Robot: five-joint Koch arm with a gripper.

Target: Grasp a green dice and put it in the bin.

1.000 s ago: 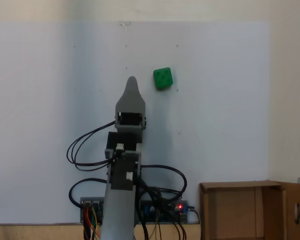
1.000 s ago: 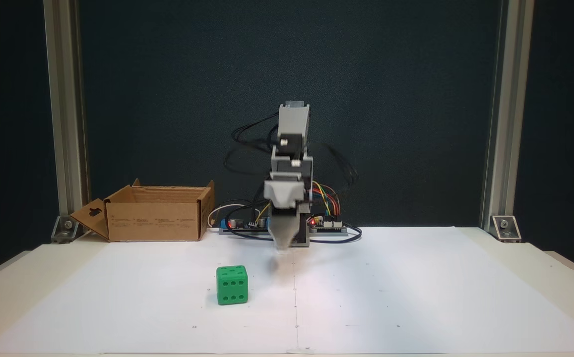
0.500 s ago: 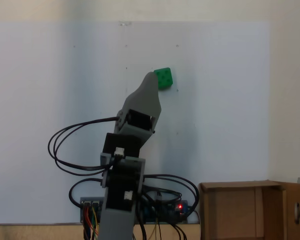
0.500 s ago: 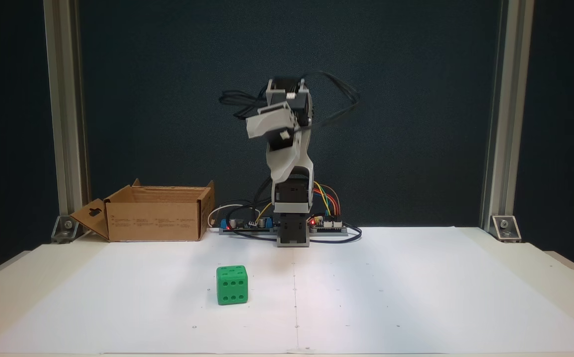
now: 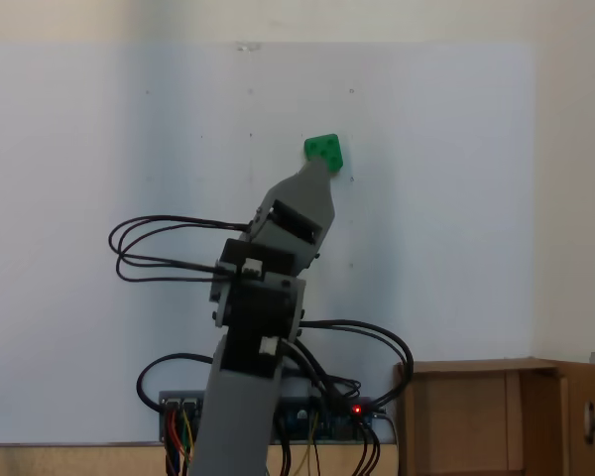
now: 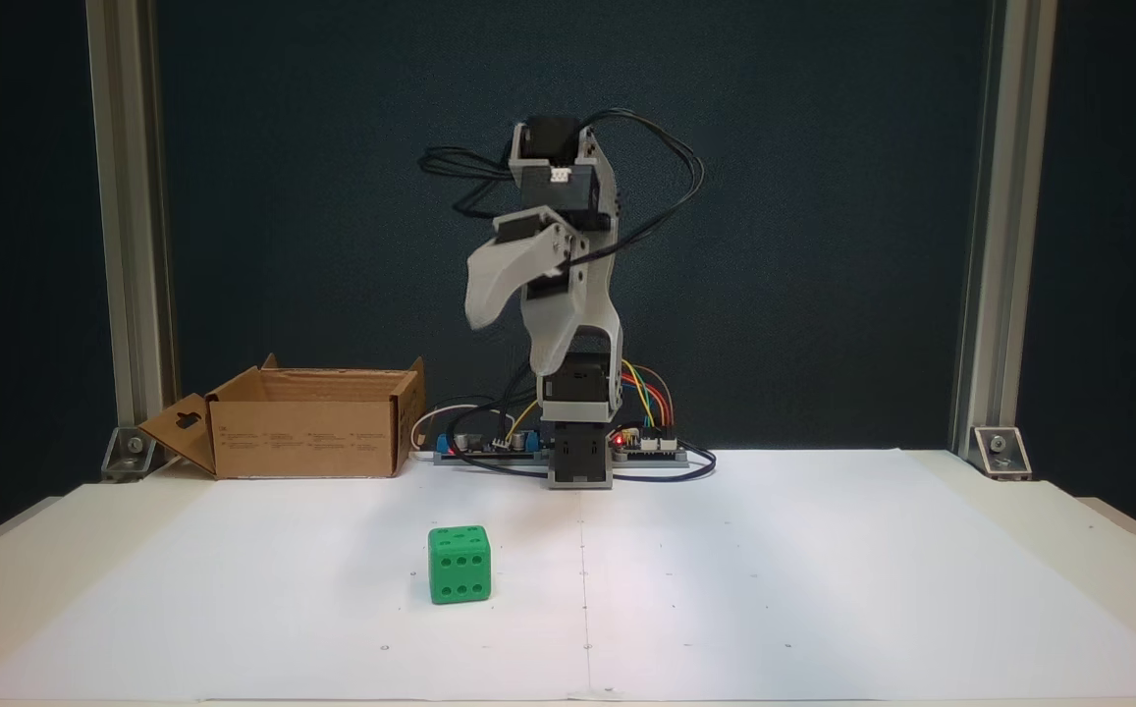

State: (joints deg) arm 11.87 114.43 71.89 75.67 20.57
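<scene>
Gripper (image 6: 485,312): risen since a second ago, swinging left above the green dice (image 6: 459,564); jaw state unclear. Dice untouched, bin (image 6: 307,424) waiting far left.

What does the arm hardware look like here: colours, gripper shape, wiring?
Light grey printed links with black servo blocks between them. The gripper is grey, with a broad, curved jaw tapering to a rounded tip. Black cables loop off the upper joints. At the base, rainbow jumper wires run to a board with a red LED.
</scene>
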